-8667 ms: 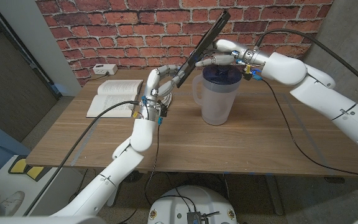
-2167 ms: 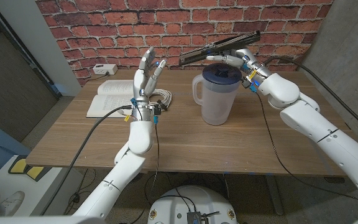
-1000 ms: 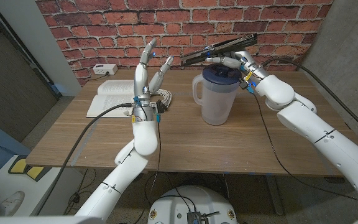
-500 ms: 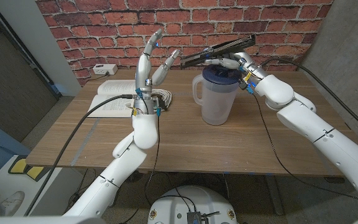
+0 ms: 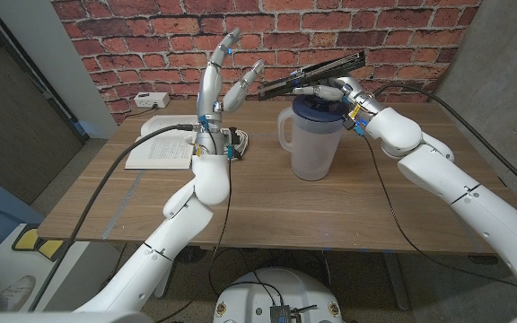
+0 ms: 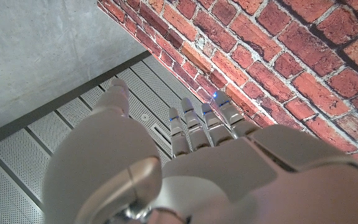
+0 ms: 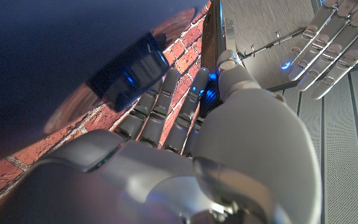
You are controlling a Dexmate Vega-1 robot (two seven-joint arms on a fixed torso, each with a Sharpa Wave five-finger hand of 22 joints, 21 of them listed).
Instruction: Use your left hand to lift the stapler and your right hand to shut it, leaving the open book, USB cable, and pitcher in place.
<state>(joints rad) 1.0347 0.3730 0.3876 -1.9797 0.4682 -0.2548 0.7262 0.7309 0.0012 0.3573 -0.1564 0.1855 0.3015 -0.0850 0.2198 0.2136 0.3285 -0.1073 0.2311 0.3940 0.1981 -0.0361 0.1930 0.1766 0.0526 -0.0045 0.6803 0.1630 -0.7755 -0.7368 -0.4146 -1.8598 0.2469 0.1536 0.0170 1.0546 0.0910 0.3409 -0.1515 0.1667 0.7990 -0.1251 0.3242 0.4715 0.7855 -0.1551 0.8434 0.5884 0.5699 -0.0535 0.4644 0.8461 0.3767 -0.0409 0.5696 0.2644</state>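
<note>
wooden table (image 5: 267,211) with a brick wall behind carries the scene. at far left lies the open paperback book with pale pages (image 5: 162,141), flat and untouched; just beside it, partly hidden behind the left wrist, sits the coiled whitish usb cable (image 5: 238,139). the left hand (image 5: 224,79) is raised well above the table, fingers spread and holding nothing; the left wrist view confirms fingers apart against wall and ceiling (image 6: 191,134). to its right, the long black stapler (image 5: 314,74) is held aloft over the translucent plastic pitcher with a dark blue lid (image 5: 311,136), roughly level, its near end close to the left fingertips but apart from them. the right hand (image 5: 337,90) grips the stapler from beneath at its far half; the right wrist view shows its fingers (image 7: 166,102) wrapped against the dark body. whether the stapler is fully shut cannot be told.

judgement: the step in hand is moving the left hand clear after passing the stapler to the right hand. done well, the right fingers keep their hold while the left hand draws away, and the stapler stays high over the pitcher so a slip does not knock its lid or rim.
</note>
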